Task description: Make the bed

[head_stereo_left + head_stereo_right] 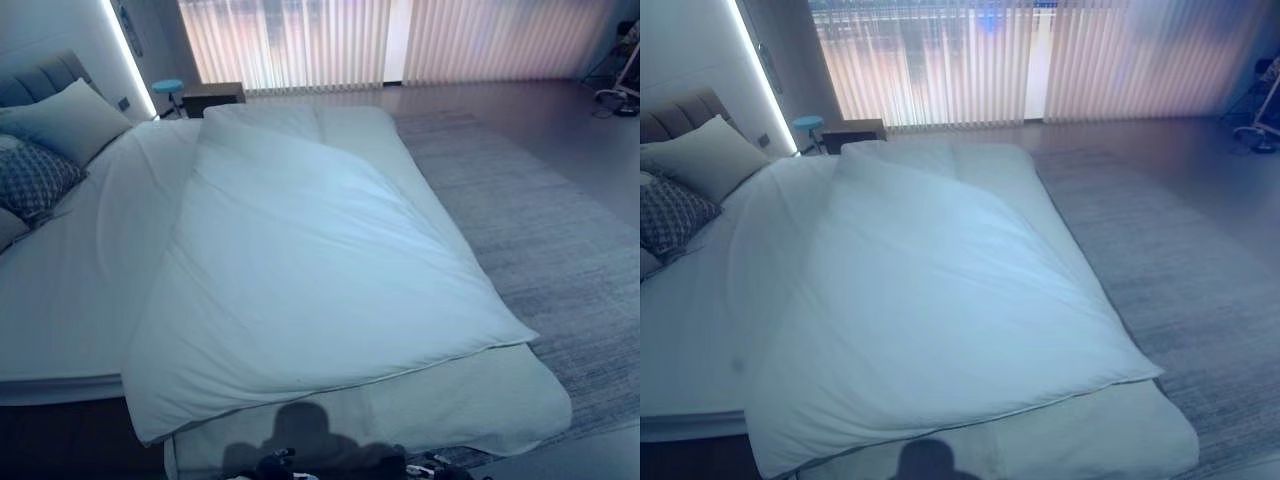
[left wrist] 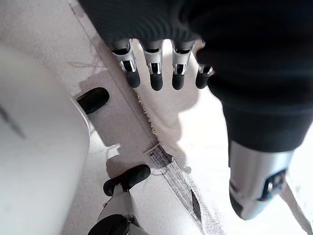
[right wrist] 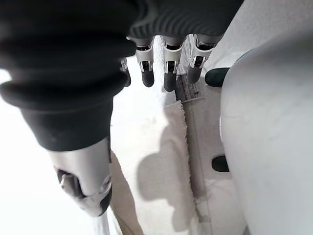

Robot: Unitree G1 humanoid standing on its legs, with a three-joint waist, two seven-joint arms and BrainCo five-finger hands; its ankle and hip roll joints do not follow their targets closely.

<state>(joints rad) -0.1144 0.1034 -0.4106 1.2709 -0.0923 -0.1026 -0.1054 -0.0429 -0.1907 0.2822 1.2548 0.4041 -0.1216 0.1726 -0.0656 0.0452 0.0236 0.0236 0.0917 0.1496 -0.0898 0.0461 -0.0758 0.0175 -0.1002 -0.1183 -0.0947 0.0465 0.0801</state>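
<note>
A white duvet [image 1: 300, 260] lies askew across the bed [image 1: 70, 290], one corner hanging over the near edge and another pointing right. Bare sheet shows on the left, and a pale layer [image 1: 450, 400] shows under the duvet at the foot. A pale pillow [image 1: 65, 120] and a patterned pillow [image 1: 35, 180] rest by the grey headboard [image 1: 40, 80]. My left hand [image 2: 155, 73] hangs over the floor with relaxed fingers, holding nothing. My right hand [image 3: 166, 68] hangs the same way, open, beside the white bedding [image 3: 274, 147].
A grey rug [image 1: 560, 260] covers the floor right of the bed; a pale cloth's fringed edge [image 2: 161, 147] runs below my hands. A dark nightstand [image 1: 212, 97] and a blue stool [image 1: 168, 90] stand by the blinds [image 1: 400, 40]. A chair base [image 1: 620, 95] sits far right.
</note>
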